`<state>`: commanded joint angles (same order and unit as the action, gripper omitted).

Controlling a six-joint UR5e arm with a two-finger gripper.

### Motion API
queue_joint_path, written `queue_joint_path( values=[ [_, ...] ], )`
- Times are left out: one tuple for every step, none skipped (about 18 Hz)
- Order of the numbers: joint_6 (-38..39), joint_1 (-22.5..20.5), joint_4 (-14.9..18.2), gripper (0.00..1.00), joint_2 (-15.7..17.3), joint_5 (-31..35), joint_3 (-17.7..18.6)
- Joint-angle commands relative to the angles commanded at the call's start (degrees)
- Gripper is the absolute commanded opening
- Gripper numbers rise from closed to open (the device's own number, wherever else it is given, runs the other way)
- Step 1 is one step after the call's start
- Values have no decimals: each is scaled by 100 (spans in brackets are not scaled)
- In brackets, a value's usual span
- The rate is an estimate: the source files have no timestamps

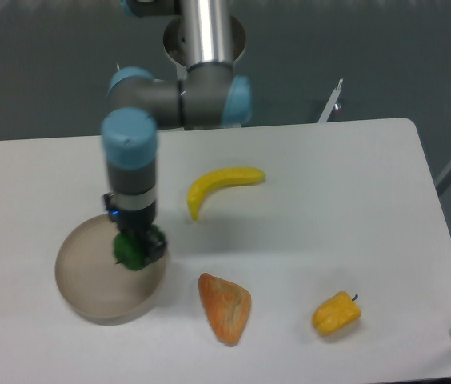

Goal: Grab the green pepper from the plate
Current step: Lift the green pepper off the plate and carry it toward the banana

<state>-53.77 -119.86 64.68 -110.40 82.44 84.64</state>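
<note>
Green pepper [131, 252] sits at the gripper [139, 246], over the right part of the plate [89, 280]; it hangs clear above the dish. Your view shows the dark jaws close around the pepper's upper side, and they hold it. No writing or brand can be read on anything.

Your arm [129, 160] comes from the base at the far edge, runs left through a grey link with blue caps, then drops down, wrist slightly tilted, over the plate.

The plate lies near the table's [329, 200] front left, its rim close to the front edge. Just to its right lies an orange, wedge-shaped item [225, 308], near but not touching. A yellow banana [219, 186] lies behind and to the right, apart from the arm. The yellow pepper [337, 314] sits well off to the right, near the front edge. You have bare tabletop between these things and toward the right edge.
</note>
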Motion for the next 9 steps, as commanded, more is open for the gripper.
queue_joint_path(
  values=[
    [-54, -133, 158, 24, 114, 0, -8],
    [-63, -361, 298, 24, 150, 0, -35],
    [-211, -493, 491, 24, 176, 35, -78],
    [-770, -695, 754, 25, 185, 61, -148],
    [-1149, -845, 966, 25, 186, 70, -201],
    [-1467, -985, 1142, 26, 177, 79, -228],
    [-1766, -1170, 1248, 26, 177, 123, -246],
    [-2012, -1319, 1266, 25, 177, 184, -254],
    [-2163, -1356, 1275, 25, 177, 280, -289]
  ],
)
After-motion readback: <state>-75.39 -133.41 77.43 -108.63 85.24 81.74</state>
